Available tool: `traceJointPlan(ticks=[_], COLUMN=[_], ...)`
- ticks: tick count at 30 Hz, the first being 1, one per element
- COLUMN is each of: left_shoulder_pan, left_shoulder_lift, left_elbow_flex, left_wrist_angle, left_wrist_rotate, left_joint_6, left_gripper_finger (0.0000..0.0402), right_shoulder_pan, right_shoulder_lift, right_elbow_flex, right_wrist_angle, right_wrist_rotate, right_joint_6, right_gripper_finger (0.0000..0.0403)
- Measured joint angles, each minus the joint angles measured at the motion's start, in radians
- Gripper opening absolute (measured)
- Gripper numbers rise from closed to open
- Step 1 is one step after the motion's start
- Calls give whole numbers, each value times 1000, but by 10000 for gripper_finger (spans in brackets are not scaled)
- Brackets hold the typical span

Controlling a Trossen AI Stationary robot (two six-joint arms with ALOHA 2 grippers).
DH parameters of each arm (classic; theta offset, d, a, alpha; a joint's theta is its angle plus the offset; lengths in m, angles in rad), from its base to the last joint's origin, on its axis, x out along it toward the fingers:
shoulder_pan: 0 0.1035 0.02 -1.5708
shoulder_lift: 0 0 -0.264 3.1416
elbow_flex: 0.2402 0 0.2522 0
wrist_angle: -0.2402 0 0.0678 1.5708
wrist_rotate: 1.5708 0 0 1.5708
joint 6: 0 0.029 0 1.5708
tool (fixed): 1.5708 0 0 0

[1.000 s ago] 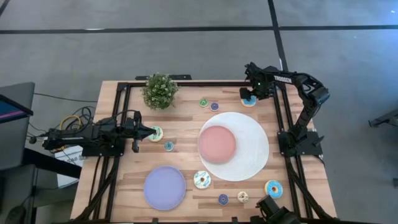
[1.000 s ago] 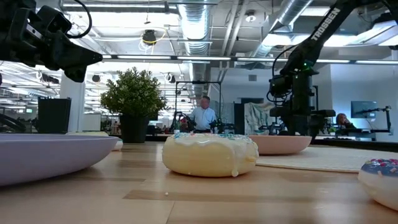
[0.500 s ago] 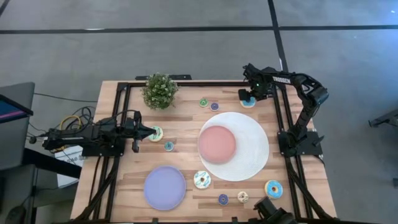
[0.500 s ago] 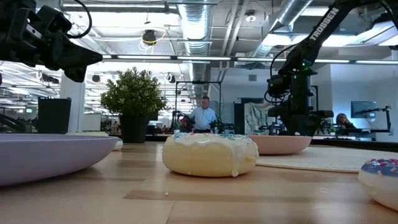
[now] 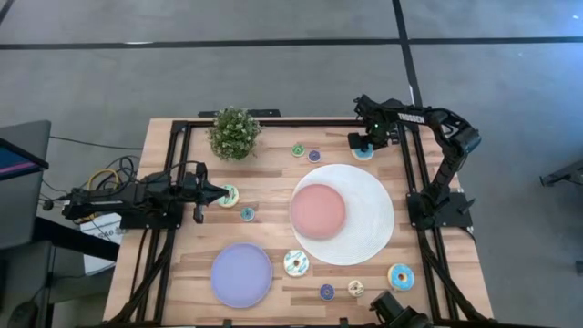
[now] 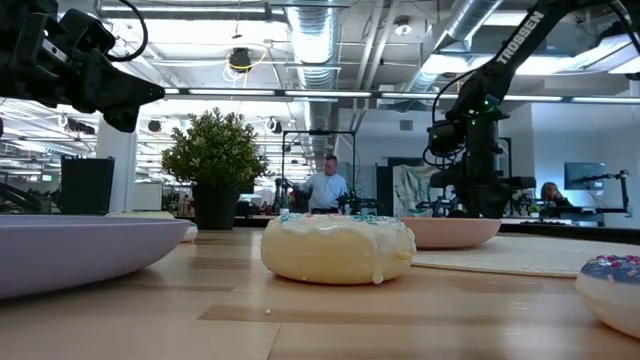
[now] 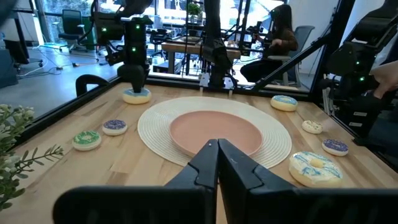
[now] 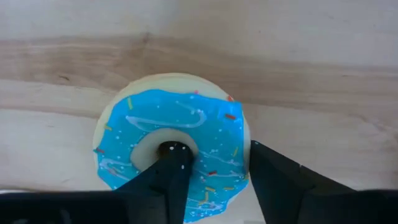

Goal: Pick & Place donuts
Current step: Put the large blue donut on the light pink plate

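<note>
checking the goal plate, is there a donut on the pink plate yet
No, in the high view the pink plate lies bare on the white mat, and every donut sits on the wood table.

Four cameras, one desk (image 5: 273, 187).
The overhead looks straight down, the whole desk mid-frame. The low one sits at desk height, facing the room. The left wrist camera looks across the pink plate (image 7: 214, 132), also seen overhead at centre. The right wrist camera hangs close over a blue-iced donut (image 8: 174, 146).
</note>
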Motion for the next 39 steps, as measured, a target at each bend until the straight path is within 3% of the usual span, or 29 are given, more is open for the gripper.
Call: traceJointPlan(ticks=[13, 17, 21, 26, 32, 35, 39], left_shoulder_pan=[0, 0, 0, 0, 0, 0, 0], left_shoulder_lift=[0, 0, 0, 0, 0, 0, 0], left_elbow_flex=[0, 0, 0, 0, 0, 0, 0], left_wrist_angle=[0, 0, 0, 0, 0, 0, 0], left_wrist_rotate=[0, 0, 0, 0, 0, 0, 0], left_joint_6=[0, 0, 0, 0, 0, 0, 0], left_gripper_finger=[0, 0, 0, 0, 0, 0, 0], right_shoulder_pan=[31, 80, 213, 464, 761, 843, 881], right_shoulder_lift=[-111, -188, -267, -327, -315, -283, -202], right_elbow_flex=[0, 0, 0, 0, 1, -1, 0], right_wrist_angle=[-22, -28, -26, 37, 67, 53, 62], right_wrist_rotate=[-3, -82, -143, -148, -13, 55, 57], right_joint_6=[-39, -45, -44, 52, 239, 303, 317], right_gripper_finger=[140, 136, 131, 133, 136, 135, 133])
